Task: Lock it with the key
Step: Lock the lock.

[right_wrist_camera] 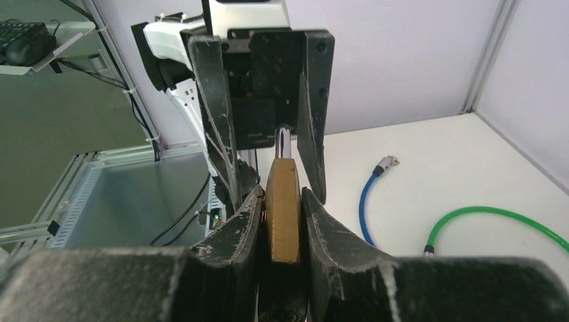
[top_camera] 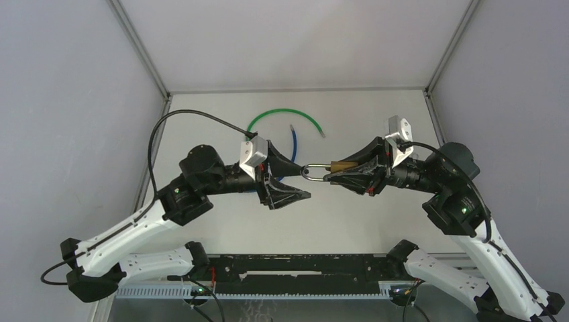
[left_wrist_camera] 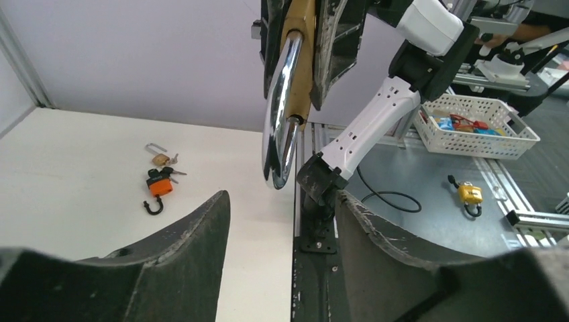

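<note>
Right gripper [top_camera: 333, 172] pinches the padlock [right_wrist_camera: 283, 208] body; left gripper [top_camera: 305, 181] is spread wide, near its shackle [top_camera: 313, 173].

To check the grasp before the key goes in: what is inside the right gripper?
A brass padlock is clamped in the right gripper, its steel shackle sticking out toward the open left gripper. The padlock's keyhole end is covered by the fingers.

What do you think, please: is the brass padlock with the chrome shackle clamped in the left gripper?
Not the left: the right gripper clamps the brass padlock with the chrome shackle, as the right wrist view shows. The left gripper is open.
</note>
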Robot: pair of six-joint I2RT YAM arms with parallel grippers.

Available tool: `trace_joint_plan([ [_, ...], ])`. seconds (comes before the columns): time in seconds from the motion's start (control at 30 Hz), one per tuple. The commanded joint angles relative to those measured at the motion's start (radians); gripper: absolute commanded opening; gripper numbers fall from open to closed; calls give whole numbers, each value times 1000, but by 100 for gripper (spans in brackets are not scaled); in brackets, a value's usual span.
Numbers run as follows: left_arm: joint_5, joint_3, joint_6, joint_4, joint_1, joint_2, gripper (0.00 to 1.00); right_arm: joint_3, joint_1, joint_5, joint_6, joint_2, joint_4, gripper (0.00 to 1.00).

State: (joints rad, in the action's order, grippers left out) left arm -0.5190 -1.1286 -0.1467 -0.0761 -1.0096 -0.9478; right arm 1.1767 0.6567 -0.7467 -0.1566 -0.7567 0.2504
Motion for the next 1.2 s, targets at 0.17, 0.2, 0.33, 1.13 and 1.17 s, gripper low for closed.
trace_joint_plan([
  [0.17, 59, 49, -113, 200, -30, 7, 50, 16, 1, -14, -31, 8, -168, 0],
  [0.2, 59, 42, -106, 197, -30, 6, 51, 15, 0, -14, -29, 8, -164, 0],
  [0.33, 86, 13, -55, 199, -28, 5, 51, 16, 1, -16, -24, 8, -159, 0],
  [1.13, 43, -44, -16, 194, -30, 11, 37, 17, -12, -3, -7, 10, -130, 0],
  [1.17, 40, -53, -15, 188, -31, 11, 39, 16, -13, -3, -8, 10, -130, 0],
])
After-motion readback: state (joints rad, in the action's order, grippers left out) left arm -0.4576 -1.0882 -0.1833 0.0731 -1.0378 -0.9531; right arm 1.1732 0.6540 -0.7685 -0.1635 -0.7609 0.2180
